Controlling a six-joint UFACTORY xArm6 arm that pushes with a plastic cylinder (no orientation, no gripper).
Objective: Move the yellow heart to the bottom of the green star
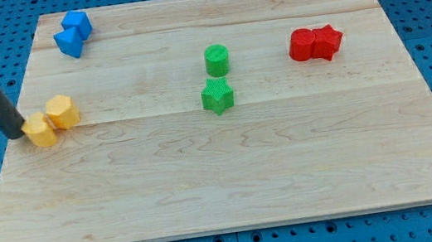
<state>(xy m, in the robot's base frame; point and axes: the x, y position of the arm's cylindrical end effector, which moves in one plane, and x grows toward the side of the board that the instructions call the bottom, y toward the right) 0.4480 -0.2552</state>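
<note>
Two yellow blocks lie touching at the view's left. The lower-left one point(40, 131) looks like the yellow heart; the other yellow block point(63, 112) is up and right of it and looks six-sided. The green star point(217, 96) sits near the board's middle, just below a green cylinder point(216, 59). My tip point(17, 133) is at the left side of the lower-left yellow block, touching or almost touching it.
Two blue blocks point(73, 33) sit touching at the view's top left. Two red blocks point(315, 43) sit touching at the right. The wooden board point(234, 194) lies on a blue pegboard surface; its left edge is close to my tip.
</note>
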